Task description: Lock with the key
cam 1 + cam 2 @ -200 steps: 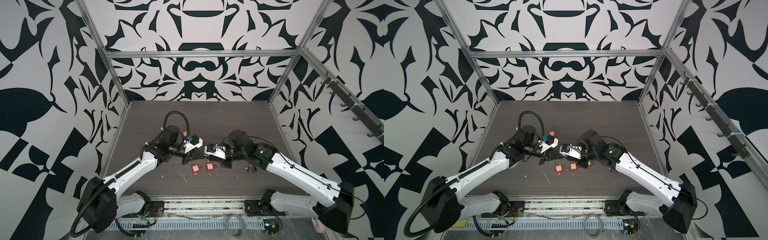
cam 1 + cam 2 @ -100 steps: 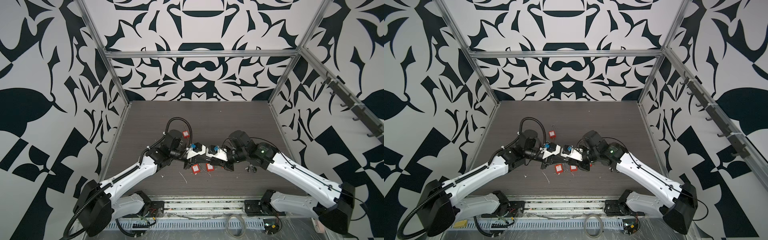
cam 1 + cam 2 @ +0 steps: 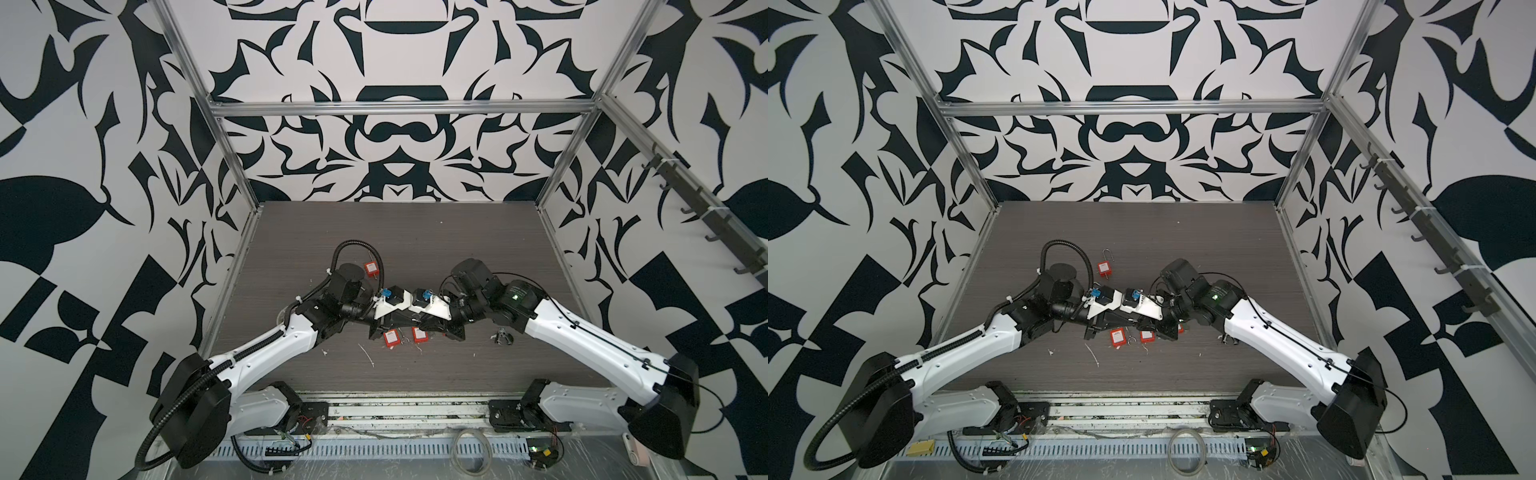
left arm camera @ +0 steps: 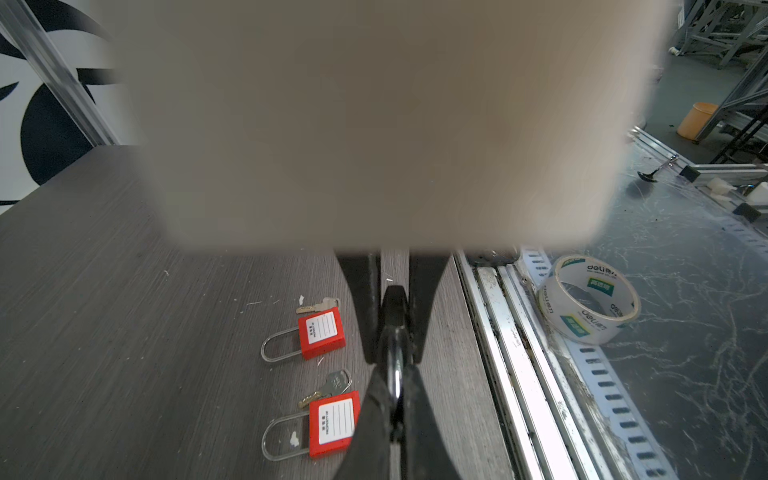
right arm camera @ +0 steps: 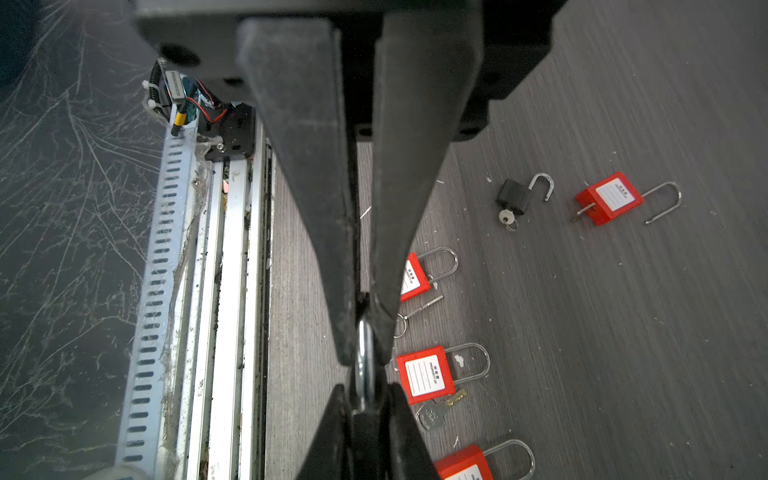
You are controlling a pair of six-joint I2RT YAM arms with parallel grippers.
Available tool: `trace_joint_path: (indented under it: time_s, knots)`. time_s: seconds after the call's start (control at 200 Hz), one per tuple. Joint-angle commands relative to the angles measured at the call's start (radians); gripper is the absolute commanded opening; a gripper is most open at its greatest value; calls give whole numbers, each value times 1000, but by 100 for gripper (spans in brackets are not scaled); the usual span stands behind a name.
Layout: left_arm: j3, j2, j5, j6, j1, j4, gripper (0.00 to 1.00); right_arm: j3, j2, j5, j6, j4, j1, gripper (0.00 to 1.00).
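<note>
Mid-bench (image 4: 124, 311), held clear of the surface, both arms meet tip-to-tip on one small black padlock (image 4: 392, 307). Right end effector is clamped on the black body. Left end effector is pinched on the chrome shackle (image 5: 365, 376); it's edge-on, so shackle vs key blade isn't 100% sure. Lock's long axis runs along the line btw the two tips, left-right across the bench, so the shackle sits straight ahead of the right tips. Neither arm is nearer, both are on it. My read: next move is a push or turn along that axis, and misalignment would jam it. No key visible on the held lock. Red padlock (image 4: 322, 332) w/ loose key (image 4: 318, 305) lies on the bench near the tips. Containers: none on the bench; orange bin (image 4: 698, 120) sits off-bench, contents not visible.
</note>
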Motion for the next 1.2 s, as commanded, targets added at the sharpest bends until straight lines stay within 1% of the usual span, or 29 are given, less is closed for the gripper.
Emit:
trace_joint_path:
  time_s: [0.0,0.06,0.08,0.28,0.385,0.505,0.64,0.67,0.74,0.78,0.82,0.945,0.97,1.09,1.195]
  knots:
    - [-12,50,89,-22,-50,105,0,100,-4,-120,69,438,-21,0]
    - [-11,53,92,-27,-50,122,0,96,6,-137,91,475,-37,0]
    - [-11,84,93,-31,-50,129,0,93,8,-137,94,484,-39,0]
    - [-3,132,138,-71,-50,151,0,40,-6,-108,106,603,-51,0]
    - [-9,141,142,-80,-50,155,0,44,-15,-109,76,607,-52,0]
    - [-8,152,144,-88,-49,157,0,49,-19,-118,73,616,-54,0]
    - [11,131,129,-83,-38,132,0,53,-22,-85,41,496,-53,0]
    - [22,119,123,-71,-28,103,0,48,-33,-66,36,460,-53,7]
    - [53,91,115,-34,1,19,0,23,-75,-16,33,381,-56,28]
    - [71,76,115,-9,16,-25,0,-3,-108,13,26,339,-58,34]
    - [84,68,113,10,27,-64,0,-26,-144,35,18,291,-61,36]
    - [134,68,93,74,40,-200,0,-57,-242,102,11,123,-69,38]
    - [136,35,93,79,40,-213,0,-58,-260,105,14,95,-71,38]
    - [131,15,99,76,40,-214,0,-59,-318,111,28,0,-87,36]
    - [110,4,115,53,40,-171,0,-55,-305,75,35,-55,-92,34]
